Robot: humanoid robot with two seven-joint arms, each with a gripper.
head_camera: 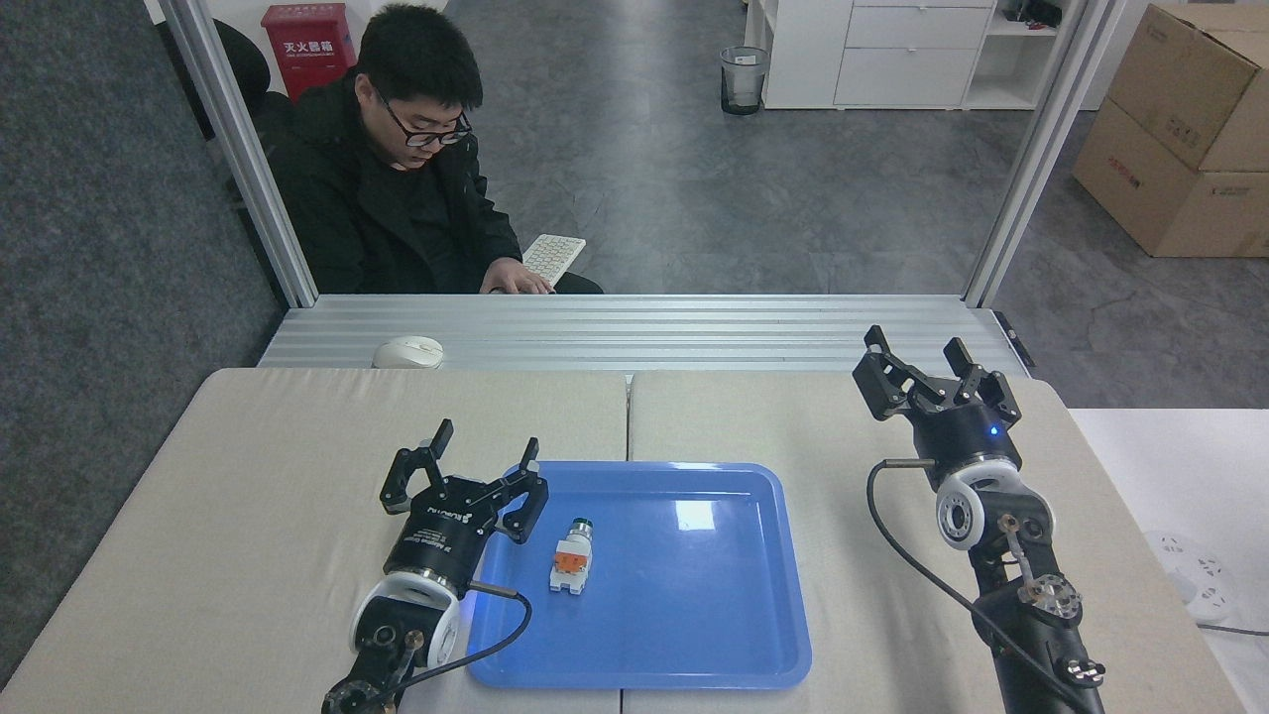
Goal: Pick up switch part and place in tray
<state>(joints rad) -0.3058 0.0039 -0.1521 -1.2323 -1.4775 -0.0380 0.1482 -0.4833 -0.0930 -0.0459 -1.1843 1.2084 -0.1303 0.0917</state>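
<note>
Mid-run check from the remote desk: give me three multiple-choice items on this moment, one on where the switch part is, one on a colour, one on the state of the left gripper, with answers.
1. Where does the switch part lie?
A. On the floor of the tray
B. On the cloth left of it
C. Between the fingers of the right gripper

2. What colour is its round cap?
A. Red
B. Green
C. Yellow

3. How is the left gripper?
A. Shut on the part
B. Shut on nothing
C. Open, holding nothing

Answers:
1 A, the part rests on the blue floor in the tray's left half.
2 B, the cap at its far end shows green.
3 C, its fingers are spread over the tray's far-left corner, apart from the part.
</note>
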